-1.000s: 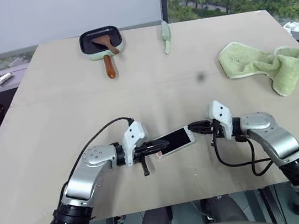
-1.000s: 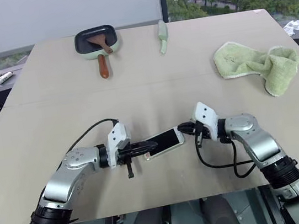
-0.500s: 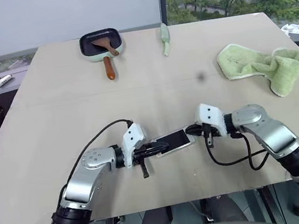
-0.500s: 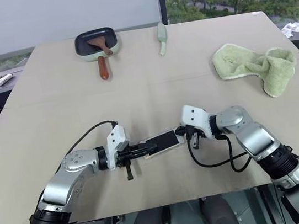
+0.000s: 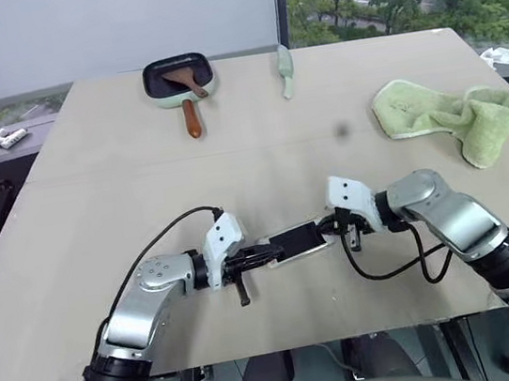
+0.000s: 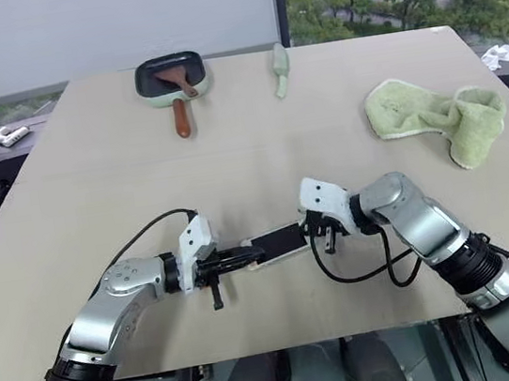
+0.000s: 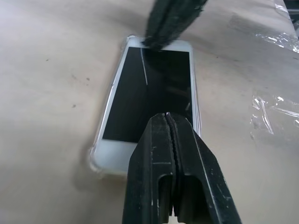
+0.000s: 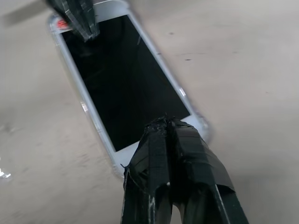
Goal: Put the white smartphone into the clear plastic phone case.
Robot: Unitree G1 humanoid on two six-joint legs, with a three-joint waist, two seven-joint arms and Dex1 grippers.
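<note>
Smartphone (image 7: 154, 93), seemingly seated in its clear case (image 7: 96, 156), lies between both closed tools (image 5: 262, 255) (image 5: 329, 227), tips pressing its ends.

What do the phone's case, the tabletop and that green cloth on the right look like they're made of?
Clear plastic phone case: looks like thin glossy transparent plastic; the table shows through its raised rim around the white smartphone.
Table: matte beige board, probably laminate or painted wood, with a seam across it.
Green cloth: soft terry-like fabric, judging by its fuzzy surface and rumpled folds.
</note>
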